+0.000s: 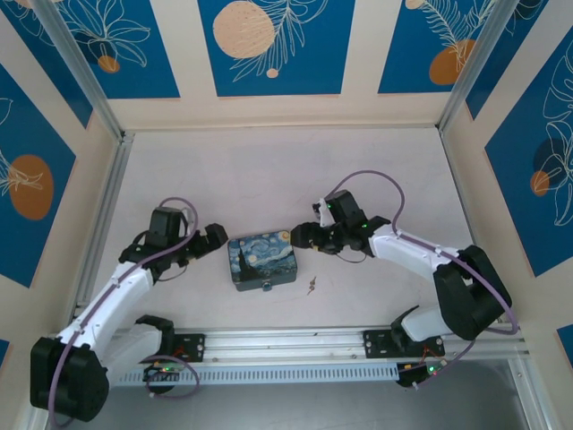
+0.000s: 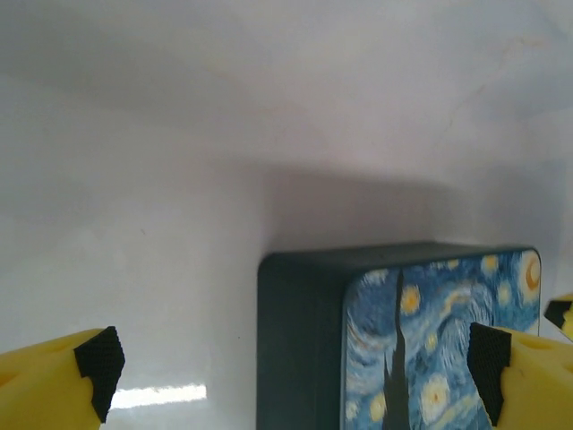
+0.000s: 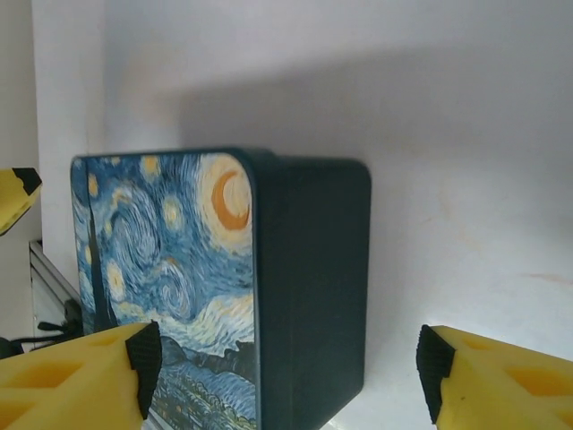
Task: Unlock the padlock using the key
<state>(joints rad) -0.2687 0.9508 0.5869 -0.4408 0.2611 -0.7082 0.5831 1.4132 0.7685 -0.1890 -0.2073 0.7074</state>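
Note:
The starry-night painted box [image 1: 262, 260] lies mid-table. The tiny padlock [image 1: 266, 288] hangs at its near edge, too small to make out in detail. A small brass-coloured key [image 1: 312, 287] lies on the table just right of it. My left gripper [image 1: 215, 237] is open at the box's left end; in its wrist view the jaws [image 2: 294, 369] stand wide, with the box's corner [image 2: 394, 331] between them. My right gripper [image 1: 300, 237] is at the box's right end. Its jaws [image 3: 288, 376] are open and straddle the dark side of the box [image 3: 309, 287] without touching it.
White table [image 1: 269, 179] inside a walled booth with blue patterned panels. A metal rail [image 1: 295, 345] runs along the near edge by the arm bases. The other arm's yellow fingertips [image 2: 560, 313] [image 3: 18, 193] show at the edge of each wrist view.

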